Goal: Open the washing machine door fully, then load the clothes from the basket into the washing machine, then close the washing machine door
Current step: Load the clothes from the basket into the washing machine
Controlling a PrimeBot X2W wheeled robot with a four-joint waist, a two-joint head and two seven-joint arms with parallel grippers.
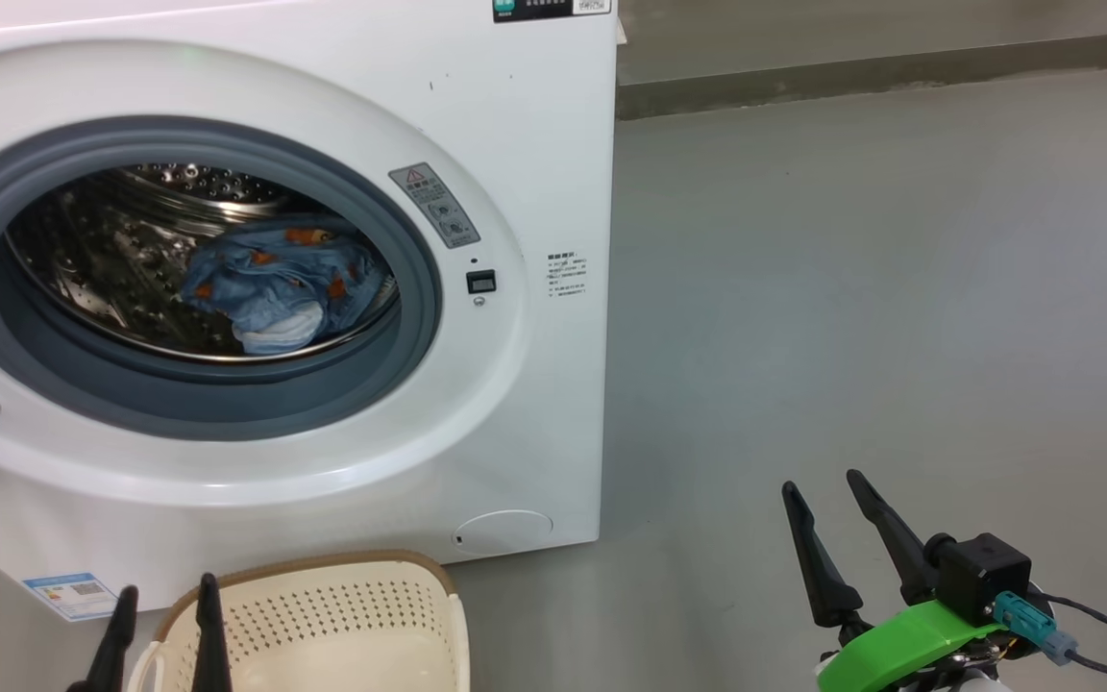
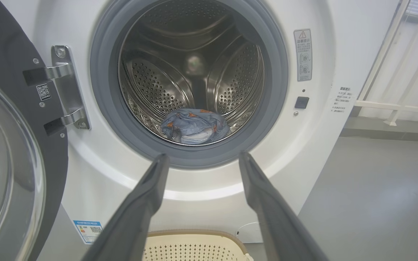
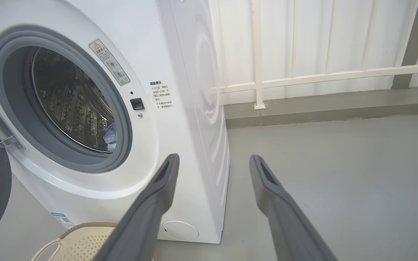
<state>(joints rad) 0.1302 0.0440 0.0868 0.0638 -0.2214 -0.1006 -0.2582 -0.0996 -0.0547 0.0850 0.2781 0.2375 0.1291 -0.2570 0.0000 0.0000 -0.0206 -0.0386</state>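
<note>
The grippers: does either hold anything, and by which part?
Nothing is held. Left gripper and right gripper are open and empty; the clothes lie inside the washing machine.

WARNING ON THE FRONT: A grey sticker [image 2: 302, 54] with a red warning triangle stands on the washing machine [image 2: 96, 174], up and right of the fingers [image 2: 151, 195] of the left gripper [image 2: 201, 159]. Printed lines [image 2: 342, 99] farther right are illegible. Left of the fingers, a QR-code sticker [image 2: 43, 91] marks the washing machine door [image 2: 2, 43], and a blue label [image 2: 87, 230] carries another code.

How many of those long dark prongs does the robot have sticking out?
4. Two left fingers stand by the basket's left end; two right fingers stand over the floor, right of the washer. None seems hidden.
</note>
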